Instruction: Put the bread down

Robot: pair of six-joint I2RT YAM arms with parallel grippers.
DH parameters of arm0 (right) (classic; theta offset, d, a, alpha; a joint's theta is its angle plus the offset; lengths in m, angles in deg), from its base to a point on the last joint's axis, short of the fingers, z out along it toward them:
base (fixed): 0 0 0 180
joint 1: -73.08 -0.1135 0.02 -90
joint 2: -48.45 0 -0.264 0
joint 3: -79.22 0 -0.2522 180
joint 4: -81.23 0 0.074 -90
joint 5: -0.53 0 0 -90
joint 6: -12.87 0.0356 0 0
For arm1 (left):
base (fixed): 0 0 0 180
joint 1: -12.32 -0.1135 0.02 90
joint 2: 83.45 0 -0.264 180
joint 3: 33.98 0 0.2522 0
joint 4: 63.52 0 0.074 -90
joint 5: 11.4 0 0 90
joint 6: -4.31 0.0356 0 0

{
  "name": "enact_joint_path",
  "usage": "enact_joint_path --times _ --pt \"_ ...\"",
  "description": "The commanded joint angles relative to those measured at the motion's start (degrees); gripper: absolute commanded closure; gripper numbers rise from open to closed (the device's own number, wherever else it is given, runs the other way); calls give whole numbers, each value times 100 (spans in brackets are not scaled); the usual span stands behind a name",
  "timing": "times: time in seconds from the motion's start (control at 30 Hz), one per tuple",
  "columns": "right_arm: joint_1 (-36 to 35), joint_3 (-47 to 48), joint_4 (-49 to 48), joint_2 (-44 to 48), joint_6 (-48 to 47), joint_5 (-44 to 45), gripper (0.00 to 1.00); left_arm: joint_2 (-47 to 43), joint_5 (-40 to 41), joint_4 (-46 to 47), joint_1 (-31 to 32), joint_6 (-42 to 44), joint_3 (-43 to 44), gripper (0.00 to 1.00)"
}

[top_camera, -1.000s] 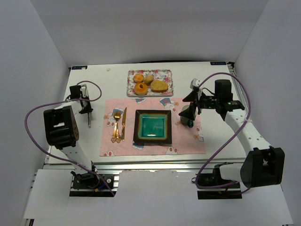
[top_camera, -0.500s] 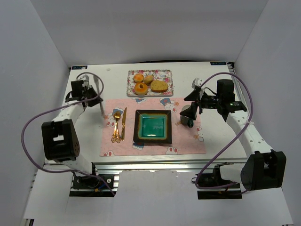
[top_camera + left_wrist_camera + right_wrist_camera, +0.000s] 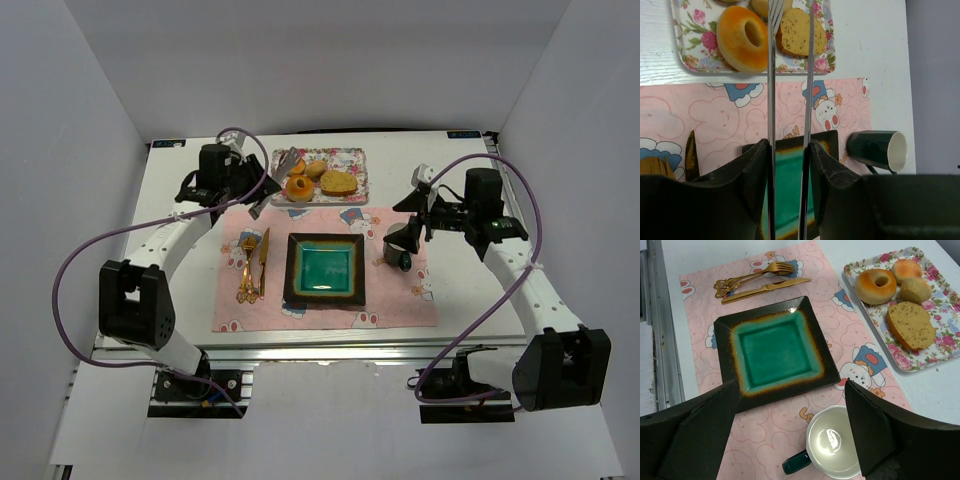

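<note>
Top external view: a white table [image 3: 470,290] carries a pink placemat [image 3: 400,300], and beyond the mat's far edge sits a floral tray [image 3: 352,160]. A square dark plate with a green centre [image 3: 325,270] lies in the middle of the mat.

The left arm reaches in from the left toward the tray. The left tool [image 3: 789,145] is clamped on a pair of metal tongs [image 3: 771,75], one finger pressing the outside of each blade, and the blades stand apart with a narrow gap.

Both pieces of bread lie on the tray, with the oval roll [image 3: 800,37] on the right and the ring bun [image 3: 742,37] at the near left. In the left wrist view the tined blade crosses the ring bun's right edge and the plain blade crosses the roll. I cannot tell whether either blade touches the bread.

The right tool [image 3: 790,390] hangs above a dark green mug [image 3: 832,442] at the mat's right side, fingers spread wide and gripping nothing.

Two small round buns [image 3: 906,269] sit on the tray's far part. A gold fork [image 3: 247,262] and knife [image 3: 263,258] lie on the mat left of the plate.
</note>
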Motion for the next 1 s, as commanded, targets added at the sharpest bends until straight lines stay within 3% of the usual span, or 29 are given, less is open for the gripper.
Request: enact_joint_path --times 0.0,0.4,0.97 --pt "49 -68 -186 208 60 -104 11 -22 105 -444 146 124 393 53" --pt "67 -129 -230 191 112 -174 11 83 808 -1183 155 441 578 50" --pt "76 -147 -212 173 86 -130 11 997 756 -1263 155 714 1035 46"
